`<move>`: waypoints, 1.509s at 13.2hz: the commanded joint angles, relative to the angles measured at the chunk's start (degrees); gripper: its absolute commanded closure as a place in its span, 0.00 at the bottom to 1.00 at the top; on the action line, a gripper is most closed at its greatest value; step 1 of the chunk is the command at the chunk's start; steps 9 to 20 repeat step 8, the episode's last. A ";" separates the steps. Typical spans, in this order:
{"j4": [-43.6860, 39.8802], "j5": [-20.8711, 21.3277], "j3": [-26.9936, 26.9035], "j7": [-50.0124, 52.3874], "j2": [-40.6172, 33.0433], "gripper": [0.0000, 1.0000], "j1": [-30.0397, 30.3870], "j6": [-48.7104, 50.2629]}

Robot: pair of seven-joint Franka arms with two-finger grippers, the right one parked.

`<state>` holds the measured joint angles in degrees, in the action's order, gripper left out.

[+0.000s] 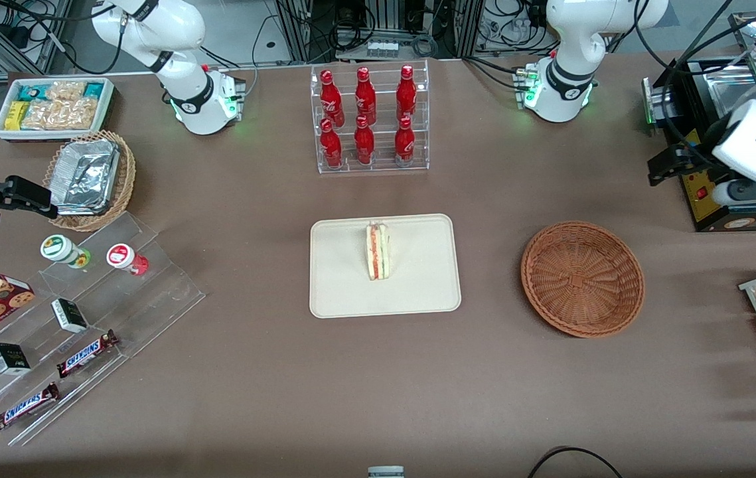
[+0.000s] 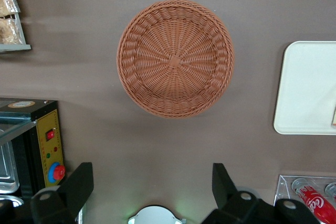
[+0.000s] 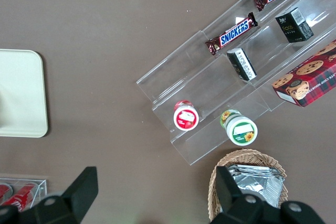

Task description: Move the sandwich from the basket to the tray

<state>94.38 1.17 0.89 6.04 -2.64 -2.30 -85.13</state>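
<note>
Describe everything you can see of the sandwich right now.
The sandwich is a small wedge of pale bread with red-orange and green filling layers showing along its edge. It stands on the bare middle of the cream tray, touching nothing else. The round wicker basket, toward the working arm's end of the table, is empty. The gripper hangs above the table beside the basket, fingers open, well clear of the sandwich.

1. You're looking at a robotics lab: two white arm bases (image 1: 205, 99) bolted to a brown table (image 1: 251, 372), cable bundles (image 1: 384, 26) running past its edge.
2. Goods are staged like a mock shop: acrylic rack of red bottles (image 1: 370, 119), stepped display with Snickers bars (image 1: 85, 353).
3. The tool (image 2: 152, 190) hangs high above the table.
</note>
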 commanded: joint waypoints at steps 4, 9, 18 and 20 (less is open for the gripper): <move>-8.57 -0.82 0.87 -1.64 5.52 0.00 1.16 2.50; -9.04 -0.73 0.78 -1.91 5.19 0.00 1.07 4.09; -9.04 -0.73 0.78 -1.91 5.19 0.00 1.07 4.09; -9.04 -0.73 0.78 -1.91 5.19 0.00 1.07 4.09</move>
